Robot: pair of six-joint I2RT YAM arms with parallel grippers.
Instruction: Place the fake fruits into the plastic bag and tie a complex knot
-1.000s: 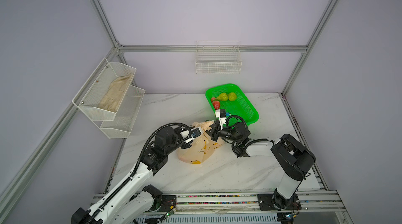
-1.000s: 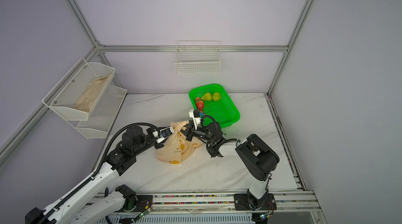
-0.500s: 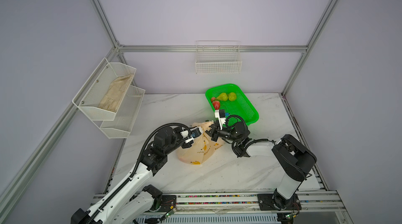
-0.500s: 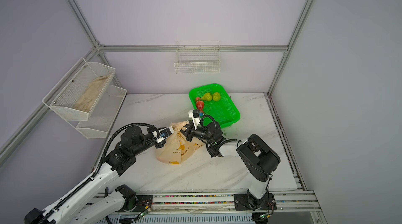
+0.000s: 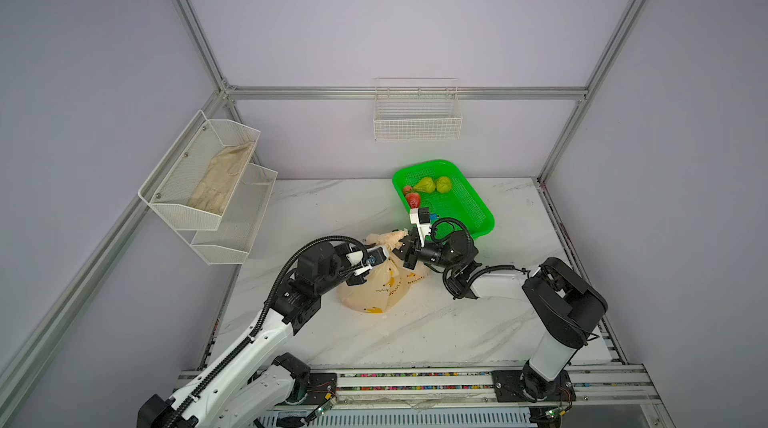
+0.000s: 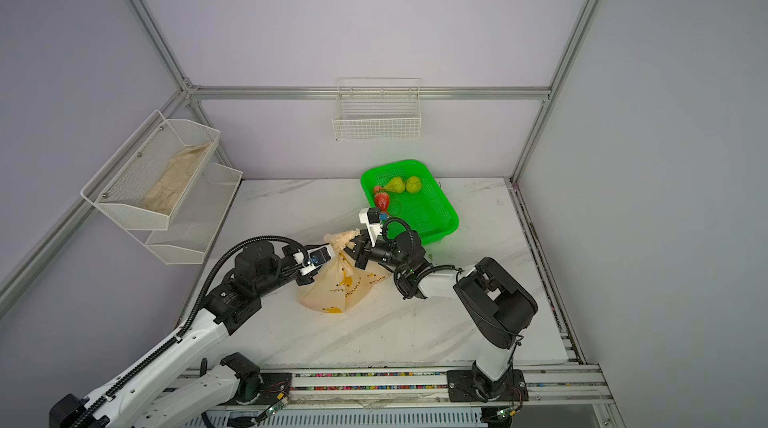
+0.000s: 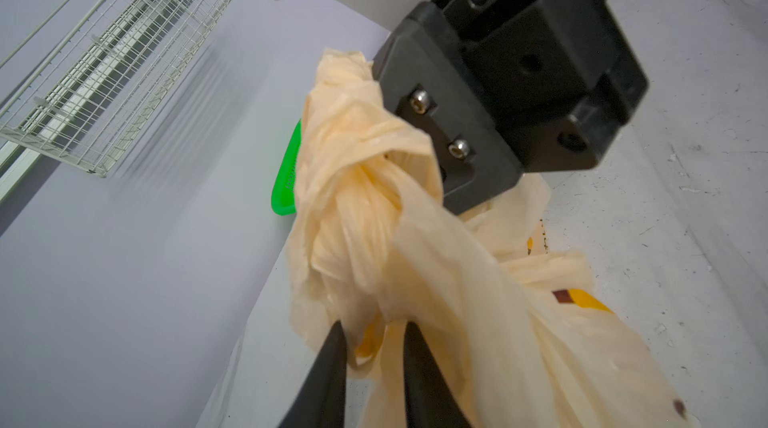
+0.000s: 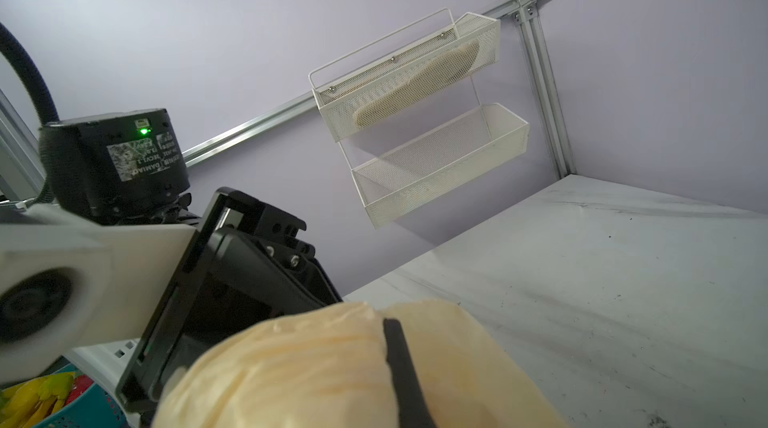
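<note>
Left gripper had its two black fingers nearly together, clamped on gathered film of the plastic bag just beneath the knot. Facing it from the opposite side, the right gripper was fully closed with its tip against the knot. It appeared to pinch one handle strip, though the film hid the exact contact.

Under both grippers lay the white marble table. Behind the right gripper, near it on the side away from the robot's base, sat a bright green basket. The cream-peach bag, printed with yellow bananas, rested on the table directly below the grippers, bulging. Its contents could not be made out. The knot, a bunched twist of handle strips, sat between the two grippers at the bag's top.

Smallest were four fake fruits in the basket beyond the right gripper: a yellow-green pear, a round green fruit, a red strawberry and a small reddish round fruit.

The step looked like cinching the knot. To do it well, the left gripper should anchor low while the right draws its strip straight outward, slowly and level. That would tighten the twist without tearing the thin film or dragging the bag.
</note>
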